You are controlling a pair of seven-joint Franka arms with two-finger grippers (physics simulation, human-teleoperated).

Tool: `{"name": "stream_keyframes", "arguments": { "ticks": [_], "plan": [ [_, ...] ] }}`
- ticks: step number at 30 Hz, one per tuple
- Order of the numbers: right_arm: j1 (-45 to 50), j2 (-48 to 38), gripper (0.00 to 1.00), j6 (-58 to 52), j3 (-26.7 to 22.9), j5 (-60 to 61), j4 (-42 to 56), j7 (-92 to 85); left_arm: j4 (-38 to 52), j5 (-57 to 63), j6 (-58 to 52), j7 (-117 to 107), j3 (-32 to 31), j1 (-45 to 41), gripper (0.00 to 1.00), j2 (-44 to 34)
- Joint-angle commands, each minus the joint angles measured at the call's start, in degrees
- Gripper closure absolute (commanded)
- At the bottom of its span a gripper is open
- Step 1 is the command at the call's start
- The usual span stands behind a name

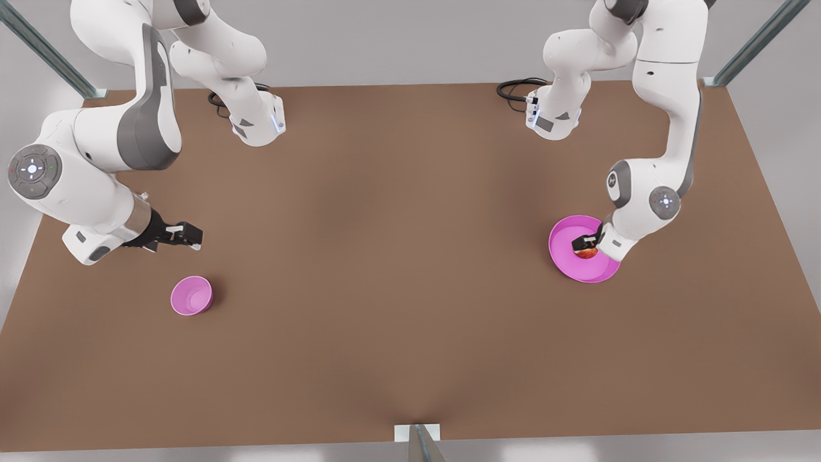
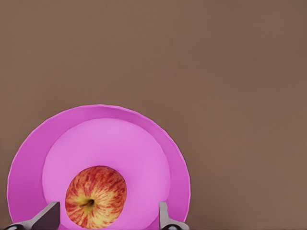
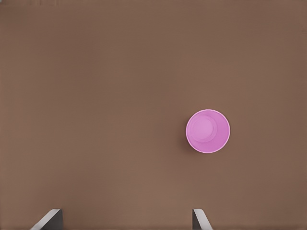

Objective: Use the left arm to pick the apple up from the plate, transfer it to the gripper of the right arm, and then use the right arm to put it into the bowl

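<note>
Apple: the small round red apple with yellow-orange patches [image 2: 96, 197] is lying inside the wide shallow magenta-pink plate [image 2: 29, 153], on the front view's right.
Left gripper: the left gripper [image 2: 109, 218] is hanging low over the plate, fingers spread wide and holding nothing.
Key relation: the apple is sitting between the two fingers [image 2: 48, 215], nearer to one of them; I judge a small sideways correction is needed before closing.
Right gripper: the right gripper [image 1: 185, 235] is waiting above the brown table [image 1: 397, 256] near the small deep pink bowl [image 1: 191, 296], open and empty.
</note>
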Motion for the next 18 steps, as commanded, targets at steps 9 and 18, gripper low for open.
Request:
{"name": "stream_keyframes", "arguments": {
  "ticks": [9,18],
  "plan": [
    [-0.1,-0.1,0.00,0.1,-0.1,0.2,0.0,0.9,-1.5,0.3,3.1,0.0,0.1,0.7,0.00,2.4],
    [-0.1,-0.1,0.00,0.1,-0.1,0.3,0.0,0.8,-1.6,0.3,3.1,0.0,0.2,1.7,0.00,4.5]
  ]
}}
